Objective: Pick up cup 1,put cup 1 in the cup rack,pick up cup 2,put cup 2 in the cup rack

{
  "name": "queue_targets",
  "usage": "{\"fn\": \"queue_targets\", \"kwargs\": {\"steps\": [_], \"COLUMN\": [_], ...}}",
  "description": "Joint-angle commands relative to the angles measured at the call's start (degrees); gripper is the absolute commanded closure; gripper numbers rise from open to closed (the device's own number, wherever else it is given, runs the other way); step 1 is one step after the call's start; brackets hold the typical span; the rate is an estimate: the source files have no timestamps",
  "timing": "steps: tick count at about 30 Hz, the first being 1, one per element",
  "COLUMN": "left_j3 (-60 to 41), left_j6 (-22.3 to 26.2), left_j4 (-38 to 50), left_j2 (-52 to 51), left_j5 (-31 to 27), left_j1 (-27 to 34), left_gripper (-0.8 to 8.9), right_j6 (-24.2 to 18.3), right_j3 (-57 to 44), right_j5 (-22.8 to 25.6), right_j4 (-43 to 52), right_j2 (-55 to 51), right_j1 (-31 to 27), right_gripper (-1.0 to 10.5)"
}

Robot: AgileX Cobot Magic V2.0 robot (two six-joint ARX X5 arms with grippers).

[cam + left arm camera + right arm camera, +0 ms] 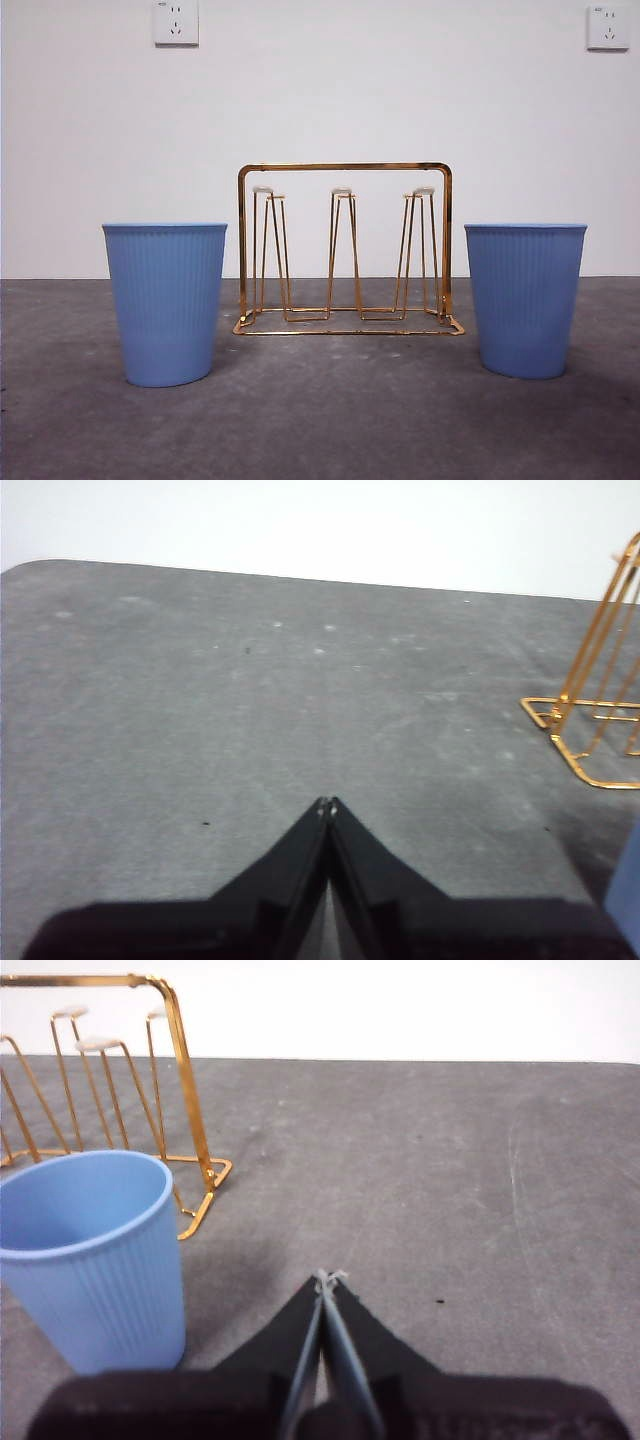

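While both arms wait, the left gripper [327, 802] and right gripper [328, 1276] hover over bare grey table [330, 420], jaws pressed together, holding nothing. Right blue cup [92, 1255] stands upright near the right gripper; left blue cup [166, 300] upright at the opposite side. Cup rack [343, 250] stands between them, toward the table's far edge, prongs bare.
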Motion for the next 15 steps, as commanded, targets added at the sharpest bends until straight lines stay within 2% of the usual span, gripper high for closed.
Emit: {"fn": "queue_targets", "kwargs": {"steps": [1,4,6,8,13,15], "left_j3": [-0.5,-0.07,0.68,2.25,9.44,11.91], "left_j6": [-1.42,-3.56,-5.66,-6.43,-6.73,-8.7], "left_j4": [0.44,-0.04,-0.66,-2.67,-10.58,-10.88], "left_j2": [-0.02,-0.02,-0.02,-0.02,0.15,0.59], "left_j5": [2.54,6.12,8.63,9.53,10.69,12.76], "left_j1": [0.17,0.17,0.17,0.17,0.17,0.15], "left_gripper": [8.16,8.18,8.19,8.19,8.2,8.2], "right_j6": [4.02,7.76,13.42,16.81,17.81,17.88], "right_j3": [-0.46,-0.46,-0.17,0.77,6.16,9.57], "right_j5": [-1.49,-2.32,-2.47,-2.45,-2.58,-3.08], "right_j4": [0.37,0.33,-0.07,-0.98,-1.36,-2.23], "right_j2": [-0.09,-0.09,-0.09,-0.09,0.26,1.09], "right_j1": [0.04,0.04,0.04,0.04,0.04,0.04], "right_gripper": [9.5,9.5,9.6,9.6,9.6,9.6]}}
